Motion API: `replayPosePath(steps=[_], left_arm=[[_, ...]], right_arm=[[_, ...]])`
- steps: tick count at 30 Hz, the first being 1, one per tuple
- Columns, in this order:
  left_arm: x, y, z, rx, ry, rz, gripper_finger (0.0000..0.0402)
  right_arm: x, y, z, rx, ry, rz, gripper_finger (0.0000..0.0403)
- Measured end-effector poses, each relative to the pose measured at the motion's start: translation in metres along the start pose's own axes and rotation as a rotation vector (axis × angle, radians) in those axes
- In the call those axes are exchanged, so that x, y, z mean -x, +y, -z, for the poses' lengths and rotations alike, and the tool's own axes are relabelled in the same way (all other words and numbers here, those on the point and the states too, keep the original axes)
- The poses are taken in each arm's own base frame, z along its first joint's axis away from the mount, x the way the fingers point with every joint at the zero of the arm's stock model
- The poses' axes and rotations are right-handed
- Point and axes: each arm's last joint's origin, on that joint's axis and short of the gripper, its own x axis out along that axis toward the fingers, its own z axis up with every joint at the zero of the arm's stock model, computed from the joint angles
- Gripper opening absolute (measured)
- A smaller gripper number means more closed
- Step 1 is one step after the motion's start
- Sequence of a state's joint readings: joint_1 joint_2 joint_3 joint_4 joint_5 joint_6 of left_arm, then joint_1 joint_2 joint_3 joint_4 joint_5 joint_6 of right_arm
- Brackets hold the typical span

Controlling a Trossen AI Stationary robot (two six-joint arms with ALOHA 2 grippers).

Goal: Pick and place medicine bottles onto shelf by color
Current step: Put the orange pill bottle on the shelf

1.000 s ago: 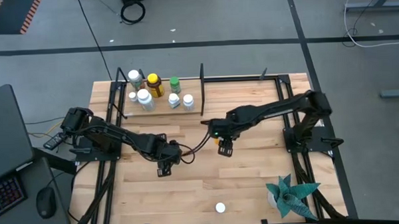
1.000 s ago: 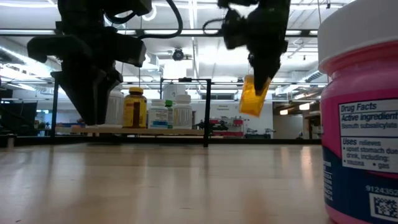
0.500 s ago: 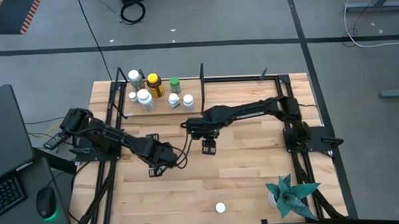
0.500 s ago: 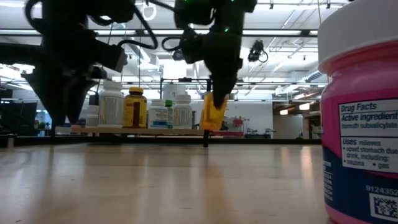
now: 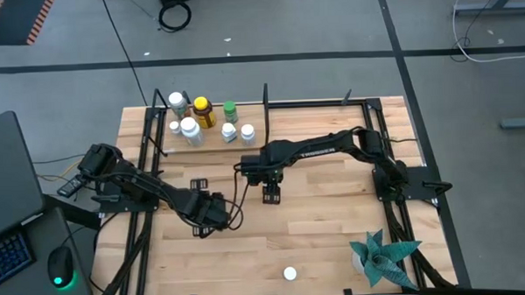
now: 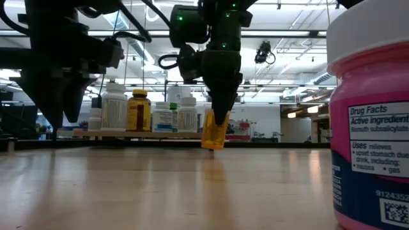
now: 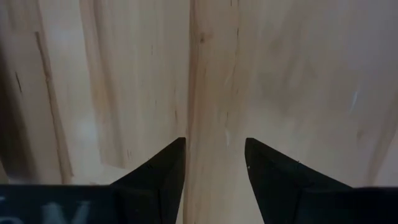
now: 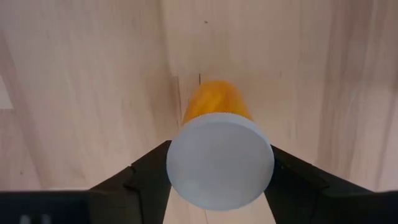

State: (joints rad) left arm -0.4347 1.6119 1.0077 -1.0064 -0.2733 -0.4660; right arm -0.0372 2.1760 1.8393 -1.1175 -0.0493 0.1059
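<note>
Pale wooden worktop (image 5: 335, 224) carries a shelf (image 5: 212, 146) at its far edge holding seven medicine bottles (image 5: 190, 130). Right pincer (image 5: 271, 195) grips an amber, white-capped bottle (image 8: 216, 137) at mid-worktop, before the shelf. Left pincer (image 7: 215, 167) hangs empty, fingers parted, nearer the front.

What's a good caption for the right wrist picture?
Right gripper holding an orange bottle by its white cap above the wooden table.

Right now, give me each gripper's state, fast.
Left gripper: open, empty, over bare tabletop.
Right gripper: shut on the orange bottle, white cap toward the wrist.
</note>
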Motion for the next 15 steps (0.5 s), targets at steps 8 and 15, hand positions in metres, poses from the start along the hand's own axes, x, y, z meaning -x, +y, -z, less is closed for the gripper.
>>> replayPosePath(steps=[8, 15], left_arm=[[0.0000, -0.0018, -0.0035, 0.034, -0.035, 0.018, 0.0172], [0.0000, -0.0021, -0.0039, 0.059, -0.039, 0.021, 0.0172]], right_arm=[[0.0010, -0.0006, -0.0002, -0.004, -0.005, 0.000, 0.0233], [0.0009, -0.0006, -0.0002, -0.008, -0.005, 0.001, 0.0234]])
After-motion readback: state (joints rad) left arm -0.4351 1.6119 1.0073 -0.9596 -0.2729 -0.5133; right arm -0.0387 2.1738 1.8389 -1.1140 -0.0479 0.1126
